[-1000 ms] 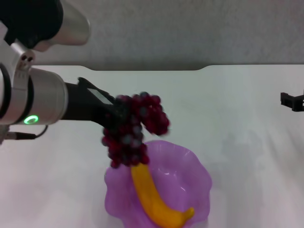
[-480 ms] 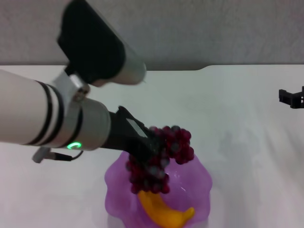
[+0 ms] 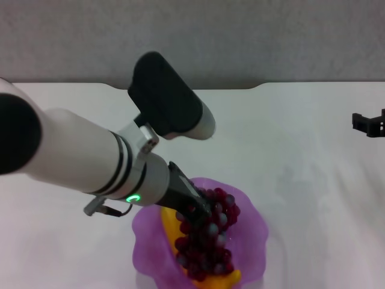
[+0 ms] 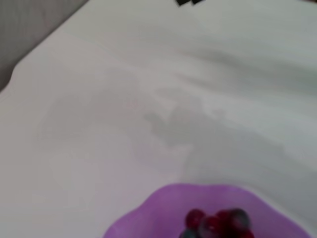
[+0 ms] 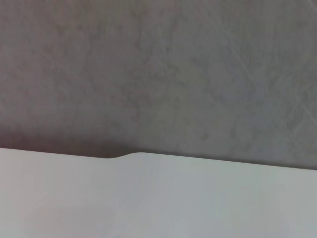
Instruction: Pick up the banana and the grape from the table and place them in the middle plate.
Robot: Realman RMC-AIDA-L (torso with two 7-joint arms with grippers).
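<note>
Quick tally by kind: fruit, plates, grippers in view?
Fruit: 2, the banana and the grape, both in the middle plate
Plates: 1, the middle plate on the table
Grippers: 2, the left gripper at the grape over the plate, the right gripper parked at the right edge
Total: 5

One white table holds one purple scalloped plate, at about six o'clock in the head view. In the plate lie one yellow banana and one bunch of dark red grapes. Two robot grippers show: one left gripper over the plate, one right gripper at three o'clock.
</note>
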